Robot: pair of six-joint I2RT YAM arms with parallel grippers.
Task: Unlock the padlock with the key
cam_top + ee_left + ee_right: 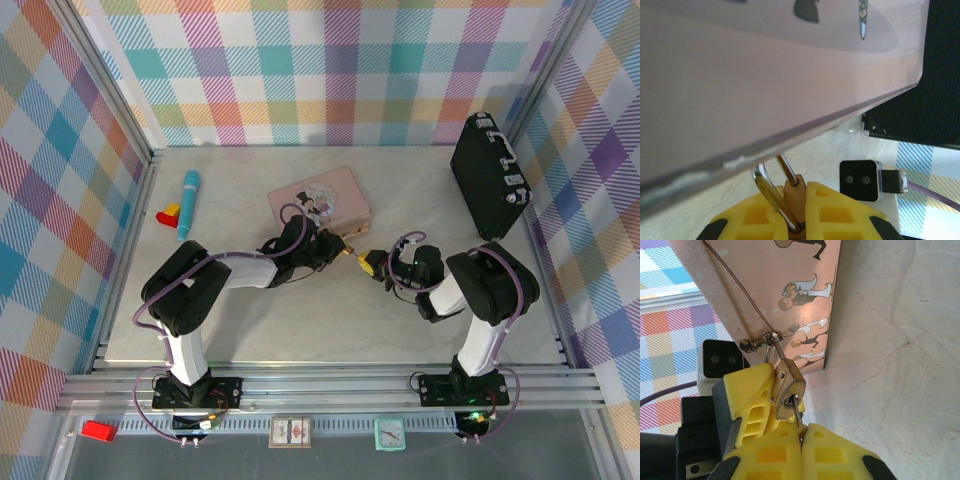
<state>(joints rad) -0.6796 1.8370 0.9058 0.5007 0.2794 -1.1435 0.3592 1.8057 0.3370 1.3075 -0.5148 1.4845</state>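
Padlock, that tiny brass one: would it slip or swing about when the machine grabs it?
Probably rigid: the padlock looks like solid metal, heavy for its size. Its smooth brass sides might slip, though the left pincer clamps them. Its thin shackle seems hooked to the pink tin, so it would likely swing if released.

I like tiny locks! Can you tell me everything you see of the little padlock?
The padlock is tiny, with a brass-gold metal body and a thin silver shackle hooked through the clasp on the edge of the pink tin. It sits tilted. The left gripper pinches its body, and the key, held by the right gripper, is in its keyhole.
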